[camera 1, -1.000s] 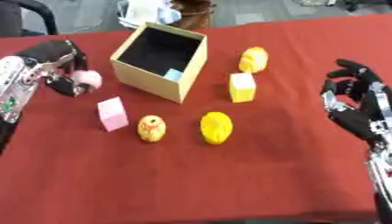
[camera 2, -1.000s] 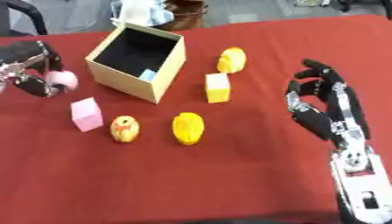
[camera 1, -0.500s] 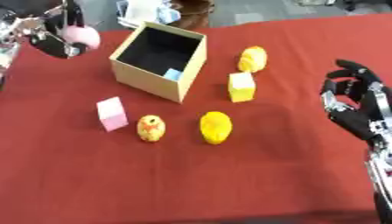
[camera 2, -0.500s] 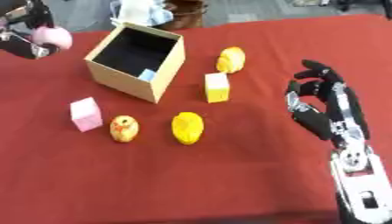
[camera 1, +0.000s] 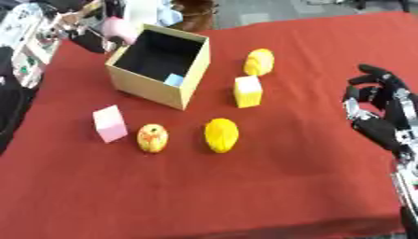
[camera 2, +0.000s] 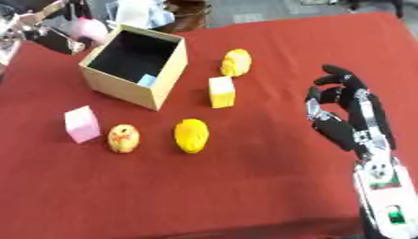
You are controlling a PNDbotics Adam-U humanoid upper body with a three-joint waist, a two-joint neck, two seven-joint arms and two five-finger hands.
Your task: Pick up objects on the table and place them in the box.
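Left eye view: the left hand [camera 1: 81, 35] holds a pink object [camera 1: 121, 29], fingers curled round it, just beside the open cardboard box [camera 1: 147, 88], apparently near release. A small blue item [camera 1: 173, 80] already lies inside. Right eye view: the right hand [camera 2: 347, 114] hovers idle, fingers relaxed apart. Left on the red table [camera 2: 245, 186]: a pink cube [camera 2: 81, 123], yellow cube [camera 2: 221, 91] and three yellow rounded objects.

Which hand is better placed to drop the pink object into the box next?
Left. The left hand already has the pink object at its fingers, raised beside the box's far-left rim. The right hand hovers empty above the cloth, well right of the box.
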